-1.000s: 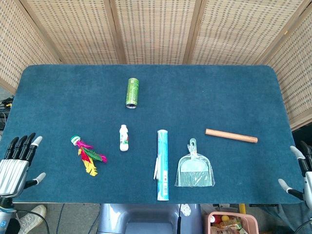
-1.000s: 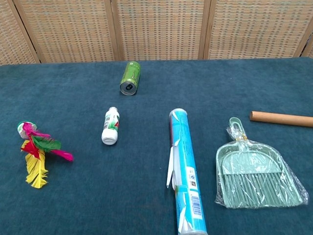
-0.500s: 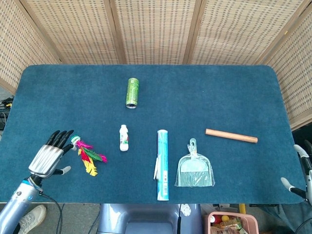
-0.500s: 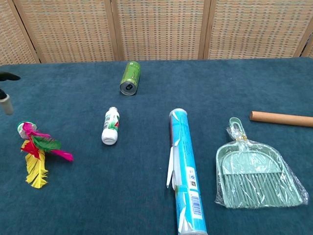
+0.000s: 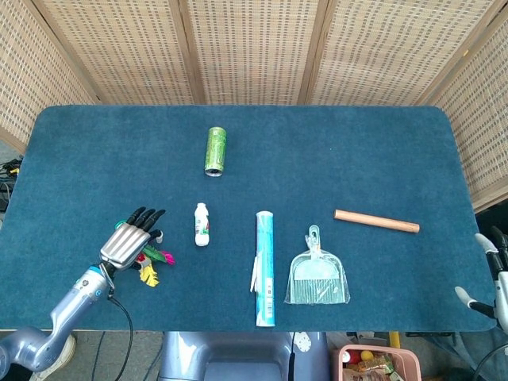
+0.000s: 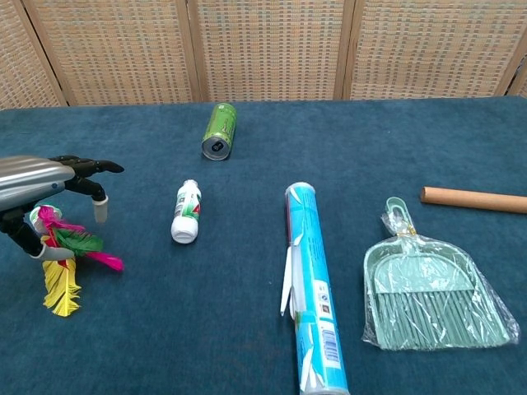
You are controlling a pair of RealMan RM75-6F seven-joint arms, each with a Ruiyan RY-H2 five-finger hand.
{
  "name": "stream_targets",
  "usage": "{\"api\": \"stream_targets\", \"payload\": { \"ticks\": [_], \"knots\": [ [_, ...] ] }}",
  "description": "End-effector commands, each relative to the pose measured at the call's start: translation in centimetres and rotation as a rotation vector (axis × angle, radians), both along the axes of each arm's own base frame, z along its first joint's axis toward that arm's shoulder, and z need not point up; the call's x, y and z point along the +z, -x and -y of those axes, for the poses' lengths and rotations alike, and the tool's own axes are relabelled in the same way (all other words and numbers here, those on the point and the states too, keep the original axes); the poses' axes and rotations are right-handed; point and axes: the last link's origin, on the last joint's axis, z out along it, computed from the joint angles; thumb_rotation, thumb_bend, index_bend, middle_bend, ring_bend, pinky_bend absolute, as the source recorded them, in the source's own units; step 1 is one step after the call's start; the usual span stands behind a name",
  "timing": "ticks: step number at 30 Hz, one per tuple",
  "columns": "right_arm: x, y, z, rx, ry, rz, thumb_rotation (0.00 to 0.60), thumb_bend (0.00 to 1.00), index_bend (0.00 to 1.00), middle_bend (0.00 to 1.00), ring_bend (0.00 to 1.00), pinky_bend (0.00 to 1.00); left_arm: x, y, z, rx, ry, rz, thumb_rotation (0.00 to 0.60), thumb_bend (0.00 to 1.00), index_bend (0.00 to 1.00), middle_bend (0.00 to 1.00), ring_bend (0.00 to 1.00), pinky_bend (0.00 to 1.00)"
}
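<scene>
My left hand hovers over the feathered shuttlecock at the table's front left, fingers spread and pointing forward, holding nothing. The shuttlecock's base is hidden under the hand in the head view. My right hand shows only at the right edge of the head view, off the table, fingers apart and empty. A small white bottle lies just right of the left hand.
A green can lies farther back. A long blue tube, a wrapped green dustpan and brush and a wooden rod lie to the right on the blue table.
My left hand has moved from the table's left edge rightward and forward, and is now above the shuttlecock. The right hand has barely shifted.
</scene>
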Motion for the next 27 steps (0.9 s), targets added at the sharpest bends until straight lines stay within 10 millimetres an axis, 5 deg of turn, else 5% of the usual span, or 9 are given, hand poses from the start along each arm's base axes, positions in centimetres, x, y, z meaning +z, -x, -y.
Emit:
{"api": "stream_targets", "payload": {
  "ticks": [1,18,27],
  "knots": [
    [-0.1,0.0,0.0,0.001,-0.002,-0.001,0.600,0.00,0.00,0.00,0.00,0.00,-0.2,-0.4,0.1,-0.006,0.014,-0.005,0.600,0.24,0.43,0.00,0.00,0.00],
    [0.0,-0.1,-0.1,0.005,0.008,0.004,0.600,0.00,0.00,0.00,0.00,0.00,-0.9,-1.4,0.0,-0.008,0.047,-0.045,0.600,0.32,0.49,0.00,0.00,0.00],
    [0.1,-0.1,-0.1,0.004,0.007,0.009,0.600,0.00,0.00,0.00,0.00,0.00,-1.3,-1.8,0.0,-0.012,0.048,-0.059,0.600,0.37,0.65,0.00,0.00,0.00]
  ]
}}
